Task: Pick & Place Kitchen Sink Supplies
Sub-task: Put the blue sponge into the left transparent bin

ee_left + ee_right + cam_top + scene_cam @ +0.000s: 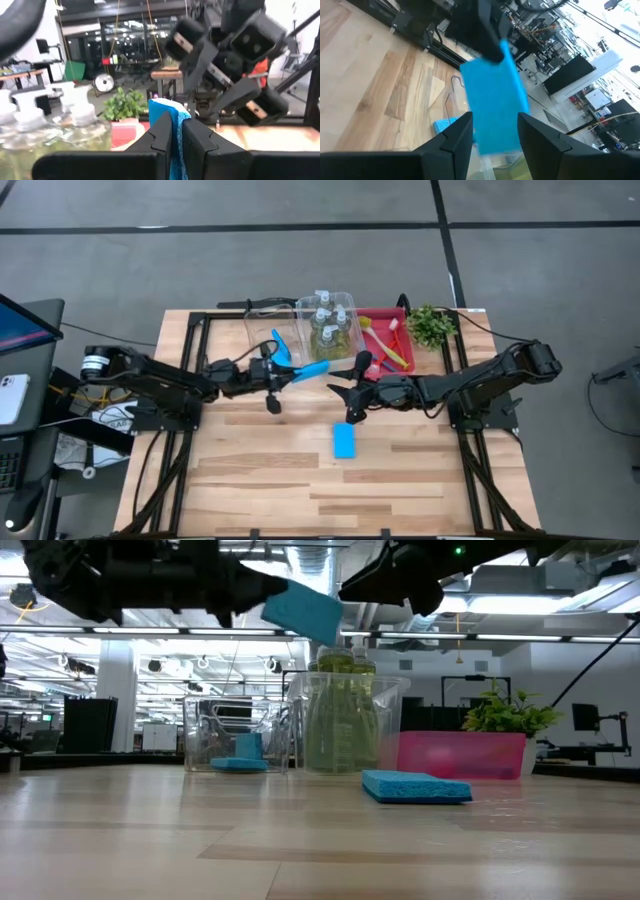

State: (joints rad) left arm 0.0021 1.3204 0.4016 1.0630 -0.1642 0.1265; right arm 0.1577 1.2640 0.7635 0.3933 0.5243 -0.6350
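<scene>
left gripper (300, 370) holds a blue sponge (311, 369) in the air, facing the spread right gripper (345, 392).

the left gripper's fingers (161, 135) are clenched on the sponge's edge, lifting it clear of the table (250, 480) just in front of the clear bins; the right gripper's jaws stand released, apart on either side of the sponge without touching it, seen in the right wrist view. a second blue sponge (344, 442) lies flat on the bare wood near the middle, and a third (238, 764) rests in the left clear bin (262, 320). the bottles (330, 320) stand in the next bin, the brushes (385, 345) lie in the red tray (392, 315), with the plant (431, 326) beside it.
</scene>
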